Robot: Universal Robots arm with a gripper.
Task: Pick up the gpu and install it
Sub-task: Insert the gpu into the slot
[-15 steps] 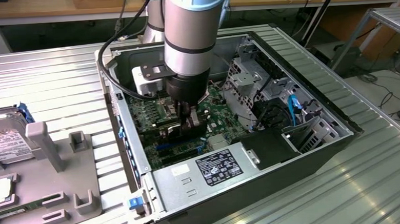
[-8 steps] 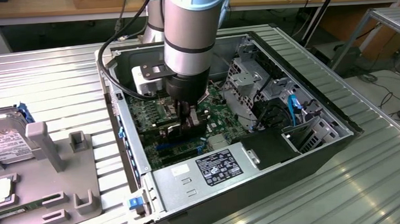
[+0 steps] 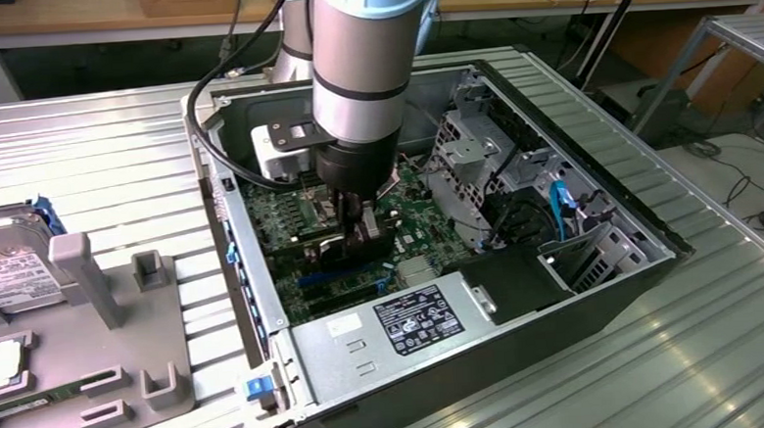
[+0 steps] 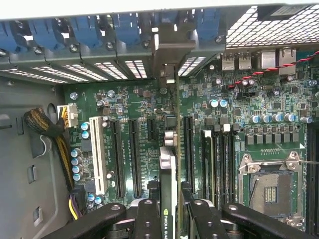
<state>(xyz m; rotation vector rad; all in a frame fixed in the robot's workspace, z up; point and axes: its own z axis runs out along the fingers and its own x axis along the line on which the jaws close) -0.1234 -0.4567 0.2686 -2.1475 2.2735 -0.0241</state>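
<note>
The gpu (image 4: 169, 167) stands on edge over the green motherboard (image 4: 124, 99), seen edge-on as a thin dark card with a white label strip. Its silver bracket (image 4: 167, 55) reaches the case's rear slot openings below the blue clips. My gripper (image 4: 169, 216) is opening around the card's upper edge, with one black finger (image 4: 148, 219) on each side. The card runs along a long black slot (image 4: 188, 149); whether it is seated I cannot tell. In the exterior view my gripper (image 3: 356, 230) is down inside the open computer case (image 3: 596, 291), above the motherboard (image 3: 277, 215).
A power supply (image 3: 401, 321) fills the case's near end, and drive cages (image 3: 484, 160) stand on the exterior view's right. A memory stick (image 4: 208, 159) and an empty processor socket (image 4: 269, 184) lie beside the card. A grey fixture (image 3: 113, 316) with a hard drive (image 3: 6, 273) sits outside, at the left.
</note>
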